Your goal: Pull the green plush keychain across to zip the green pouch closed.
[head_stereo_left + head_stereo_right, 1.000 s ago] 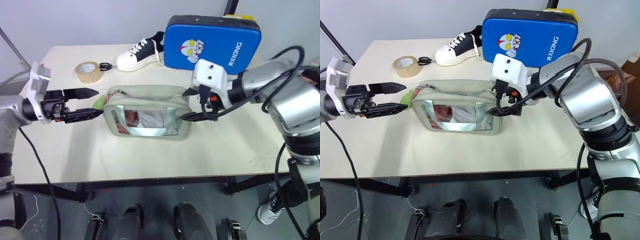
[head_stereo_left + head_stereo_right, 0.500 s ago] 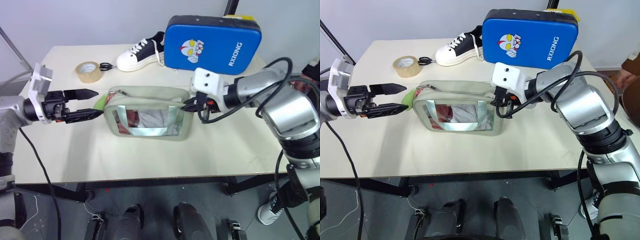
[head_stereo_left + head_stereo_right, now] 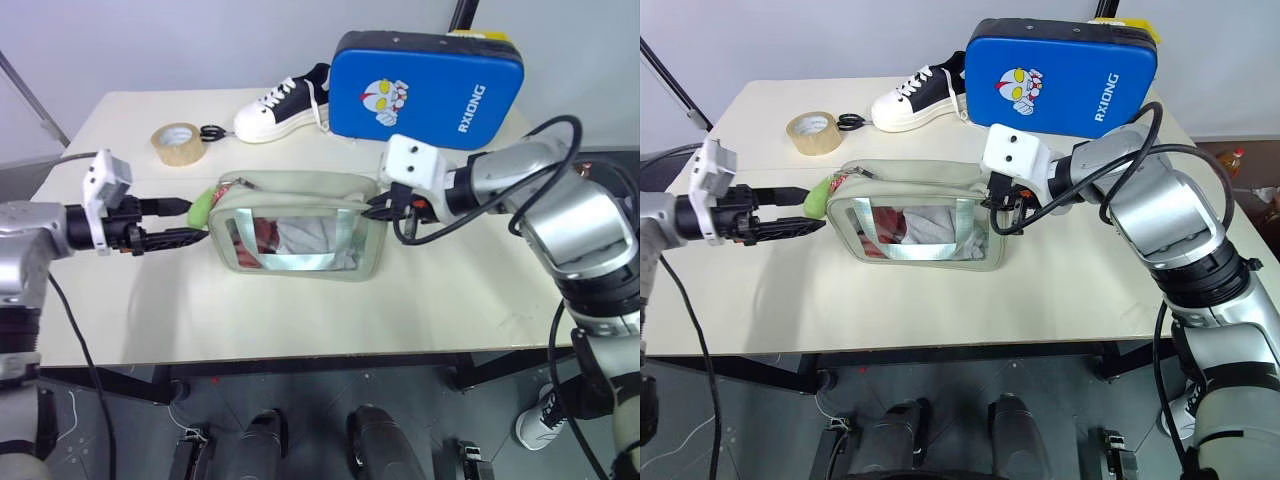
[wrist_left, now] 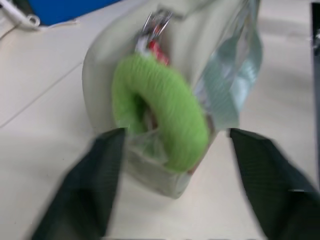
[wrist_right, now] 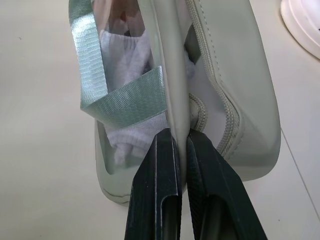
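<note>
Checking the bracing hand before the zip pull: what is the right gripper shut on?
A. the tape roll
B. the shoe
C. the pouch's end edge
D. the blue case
C: in the right wrist view the right gripper pinches the seam edge at the end of the pouch, and the head view shows it at the pouch's end, away from the keychain.

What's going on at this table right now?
A two-armed robot is working on the green pouch on the table. Its right pincer is shut on the pouch's edge at one end, holding it. At the other end, the left pincer sits with its fingers either side of the green plush keychain, not visibly clamped on it.
</note>
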